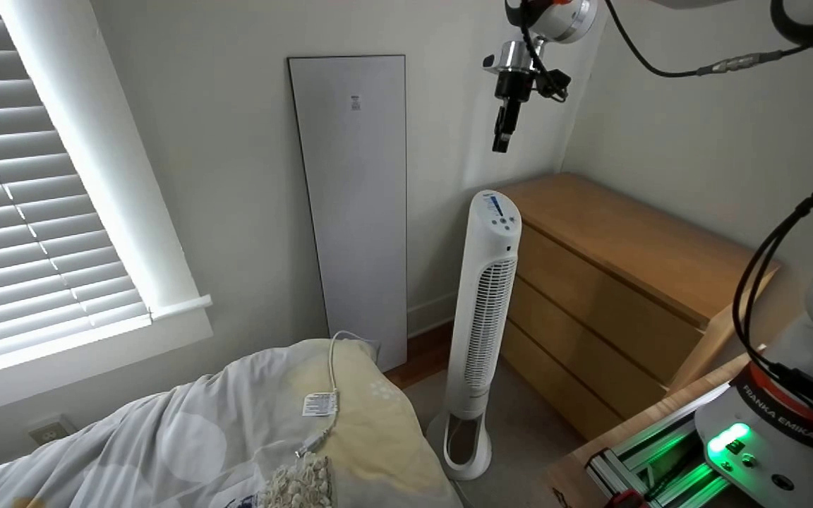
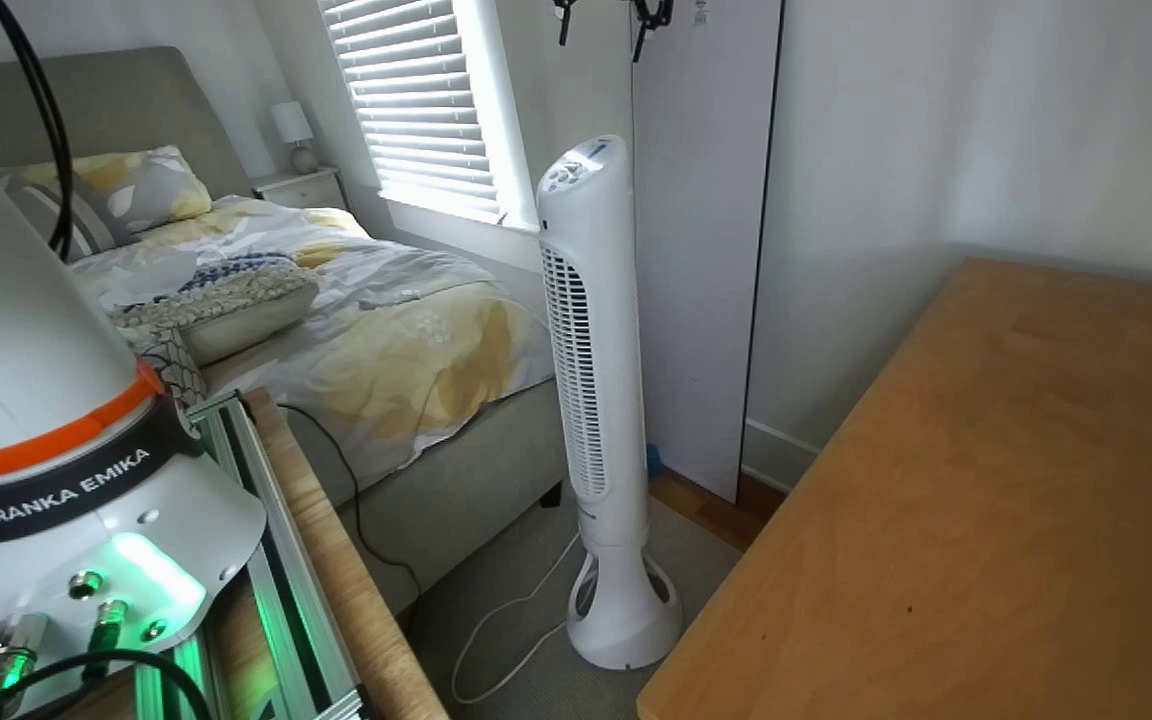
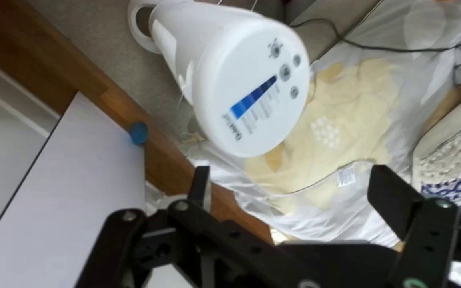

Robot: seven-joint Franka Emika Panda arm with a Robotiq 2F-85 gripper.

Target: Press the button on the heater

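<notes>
The heater is a tall slim white tower that stands upright on the floor beside the dresser; it also shows in an exterior view. In the wrist view its round white top faces the camera, with a blue wedge scale and several small round grey buttons. The buttons also show in an exterior view. My gripper hangs above the heater, pointing down, apart from it. In the wrist view the fingers are wide apart with nothing between them. An exterior view shows only the two fingertips at the top edge.
A wooden dresser stands against the heater's side. A pale-grey panel leans on the wall behind. A bed with yellow-white bedding lies on the other side. The robot base sits on a wooden table. A white cord lies by the heater.
</notes>
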